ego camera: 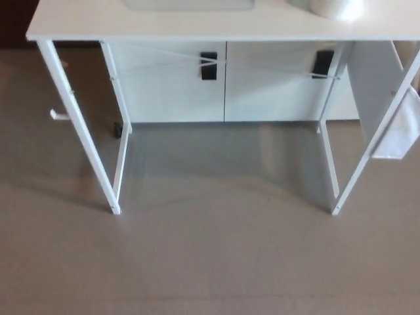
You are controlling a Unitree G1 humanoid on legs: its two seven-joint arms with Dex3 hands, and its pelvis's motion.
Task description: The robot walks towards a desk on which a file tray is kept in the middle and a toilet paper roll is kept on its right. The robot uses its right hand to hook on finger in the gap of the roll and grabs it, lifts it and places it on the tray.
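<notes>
A white desk (79, 26) spans the top of the head view, its front edge facing me. The near edge of the file tray (189, 4) shows as a pale strip at the top middle of the desktop. To its right, cut off by the picture's top edge, stands the white toilet paper roll (336, 8). Neither of my hands shows in the picture.
The desk stands on thin white legs, front left (79, 128) and front right (371, 141). Behind it is a white cabinet (226, 82) with two black handles. A white cloth (397, 134) hangs at the desk's right side. Grey-brown floor (210, 262) fills the foreground.
</notes>
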